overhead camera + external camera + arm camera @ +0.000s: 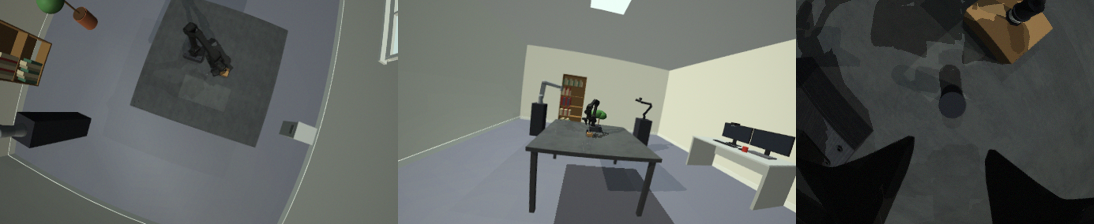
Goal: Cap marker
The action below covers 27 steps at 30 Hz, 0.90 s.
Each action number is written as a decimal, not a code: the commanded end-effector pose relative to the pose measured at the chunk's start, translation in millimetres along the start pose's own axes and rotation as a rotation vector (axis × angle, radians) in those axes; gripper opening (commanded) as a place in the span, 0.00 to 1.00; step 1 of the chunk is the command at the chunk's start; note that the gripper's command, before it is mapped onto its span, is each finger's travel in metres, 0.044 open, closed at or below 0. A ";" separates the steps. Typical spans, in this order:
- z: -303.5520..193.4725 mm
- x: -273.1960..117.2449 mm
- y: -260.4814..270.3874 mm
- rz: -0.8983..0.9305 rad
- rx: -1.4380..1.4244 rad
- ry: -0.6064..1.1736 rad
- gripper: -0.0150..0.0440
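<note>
The holder block (pixel 996 35) (pixel 225 72) (pixel 589 134) is orange-tan and sits on the table (pixel 253 102) (pixel 564 143). The black marker (pixel 1031 9) stands in it, with a pale ring near its foot, and is cut off by the top edge of the wrist view. The cap (pixel 952 104) shows as a dark round end near the middle of the wrist view, standing on the table to the block's left. My gripper (pixel 951 149) is partly open and empty. Its fingertips show below the cap in the wrist view, one on each side of its line. Its height above the cap is unclear.
The arm's dark base (pixel 833 120) (pixel 193 56) is at the left of the wrist view. Shadows of the arm fall across the tabletop. A lighter rectangle (pixel 205 95) marks the table in the top view. A desk with monitors (pixel 773 143) stands away to the right.
</note>
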<state>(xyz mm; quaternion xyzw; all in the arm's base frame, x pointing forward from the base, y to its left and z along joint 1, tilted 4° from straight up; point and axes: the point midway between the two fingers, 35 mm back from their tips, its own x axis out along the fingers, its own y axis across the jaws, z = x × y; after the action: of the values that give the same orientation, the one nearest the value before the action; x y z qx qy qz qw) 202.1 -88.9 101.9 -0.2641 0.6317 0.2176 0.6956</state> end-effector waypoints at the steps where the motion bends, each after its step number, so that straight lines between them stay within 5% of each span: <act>1: 8.9 -0.1 0.8 0.011 -0.089 0.017 0.66; 27: 11.5 52.7 1.0 0.011 -0.089 0.017 0.66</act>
<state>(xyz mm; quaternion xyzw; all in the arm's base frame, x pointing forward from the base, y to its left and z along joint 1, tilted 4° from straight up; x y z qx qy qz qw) 216.9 -82.2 55.8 -0.2944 0.6262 0.2478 0.6781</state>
